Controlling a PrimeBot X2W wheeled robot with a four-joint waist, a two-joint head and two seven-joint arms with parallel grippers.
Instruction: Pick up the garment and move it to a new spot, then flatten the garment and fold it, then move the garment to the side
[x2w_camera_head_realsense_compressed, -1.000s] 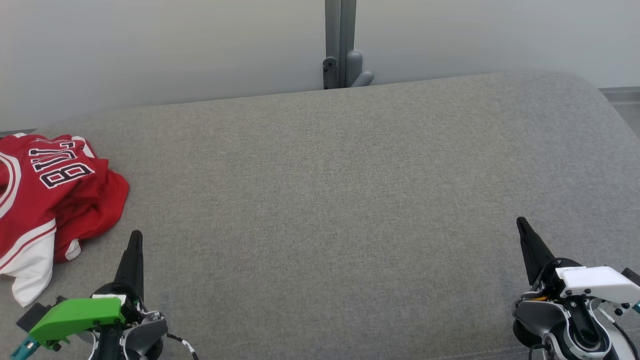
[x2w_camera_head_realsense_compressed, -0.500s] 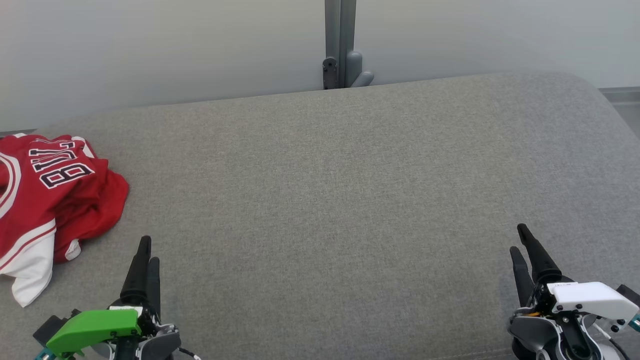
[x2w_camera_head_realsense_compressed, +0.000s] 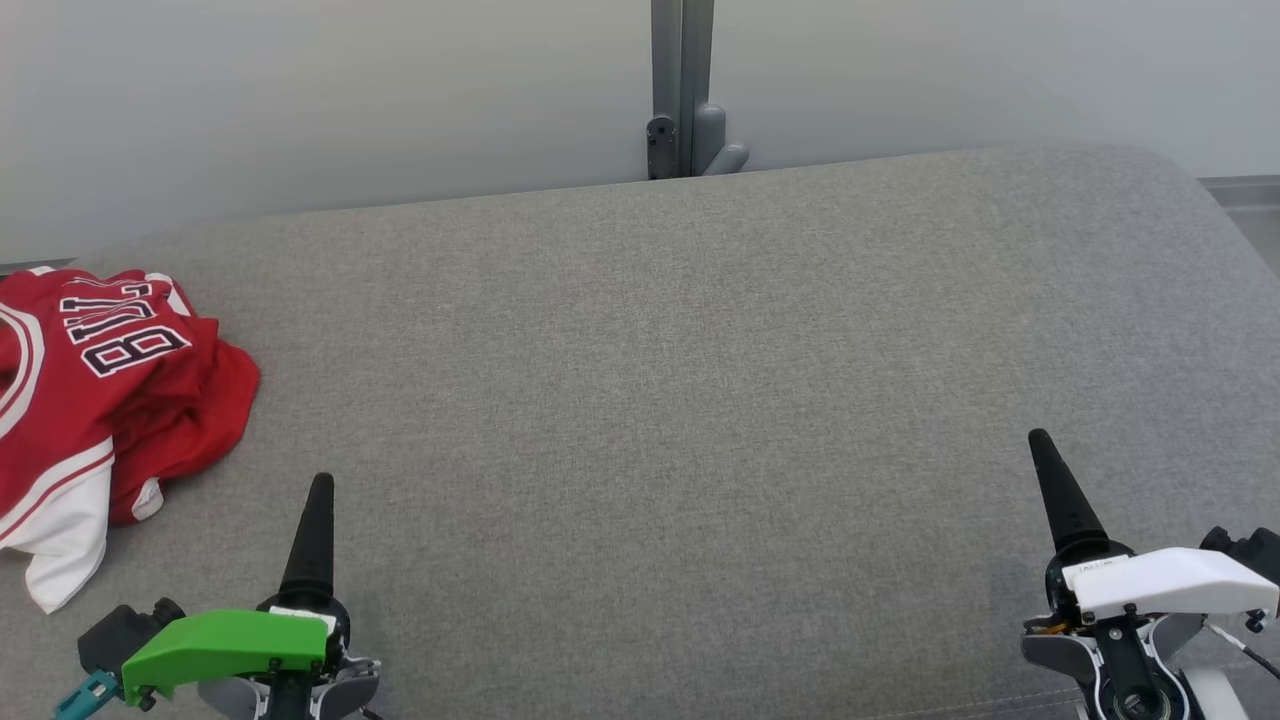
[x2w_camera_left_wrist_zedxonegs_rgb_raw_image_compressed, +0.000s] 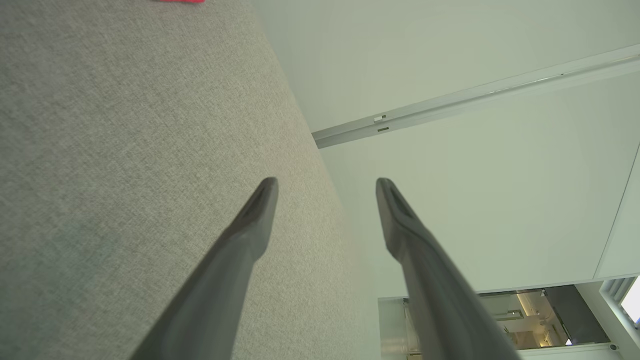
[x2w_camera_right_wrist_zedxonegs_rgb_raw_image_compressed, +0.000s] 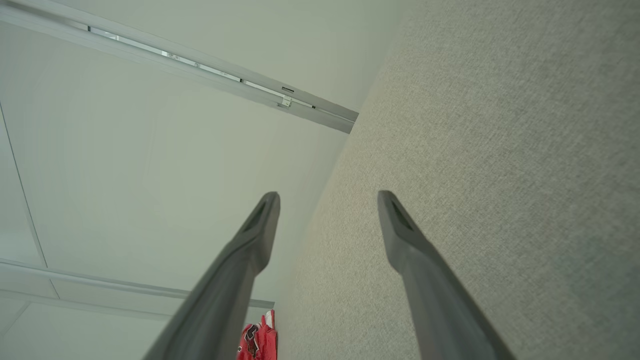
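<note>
The garment is a red jersey with white trim and dark lettering, crumpled at the far left of the grey fabric surface. My left gripper, under a green cover, sits at the lower left, to the right of the garment and apart from it. In the left wrist view my left gripper stands open with nothing between its fingers. My right gripper, under a white cover, is at the lower right, far from the garment. The right wrist view shows my right gripper open and empty, with the garment small at the bottom edge.
The wide grey fabric surface stretches from the garment to the right, with rounded far corners. Behind it stands a pale wall with a grey post and bracket. A strip of floor shows at the far right.
Both grippers have gone from shut to open and turned at the wrist. The left gripper has shifted a little to the right. The garment has not moved.
</note>
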